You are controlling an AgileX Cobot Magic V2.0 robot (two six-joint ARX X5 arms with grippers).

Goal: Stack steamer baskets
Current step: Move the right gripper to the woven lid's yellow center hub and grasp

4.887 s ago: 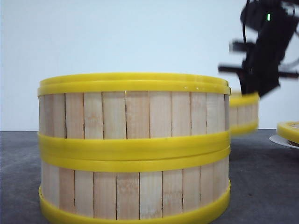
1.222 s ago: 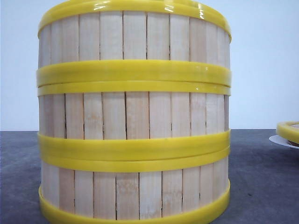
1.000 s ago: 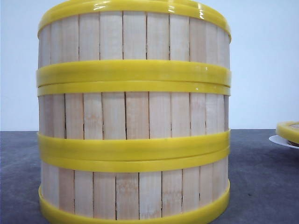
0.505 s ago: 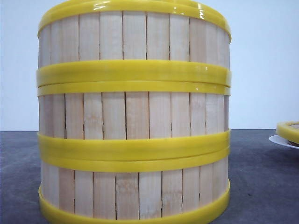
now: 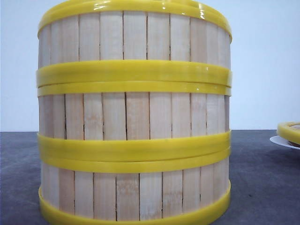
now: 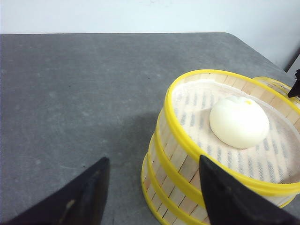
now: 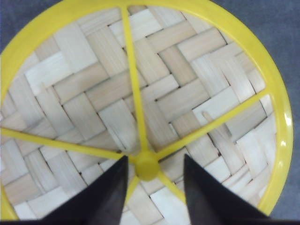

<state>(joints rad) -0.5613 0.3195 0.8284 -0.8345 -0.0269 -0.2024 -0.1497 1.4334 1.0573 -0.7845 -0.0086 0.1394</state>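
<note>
Item 1, left gripper: fingers spread wide, nothing held. It is hung over bare grey table; stack lies just off to one side of it, no contact.

Item 2, stack of steamer baskets: three tiers seen in front view, centre-left on table, rims seated flush, walls upright. Top tier open; white bun resting on cloth liner inside. No lid on it yet.

Item 3, woven lid: round, yellow rim, yellow spokes meeting at a knob. It is seen from right wrist cam directly below. Probably the yellow-rimmed piece on the white plate at far right of front view, though that edge is cropped.

Item 4, right gripper: fingers apart, one either side of the knob, not closed on it; nothing gripped.

Key relation: knob sits centred between right fingers, straight under them, so right arm is the nearer. Judged next: a straight drop and pinch on the knob, then carry across leftward to stack top.
</note>
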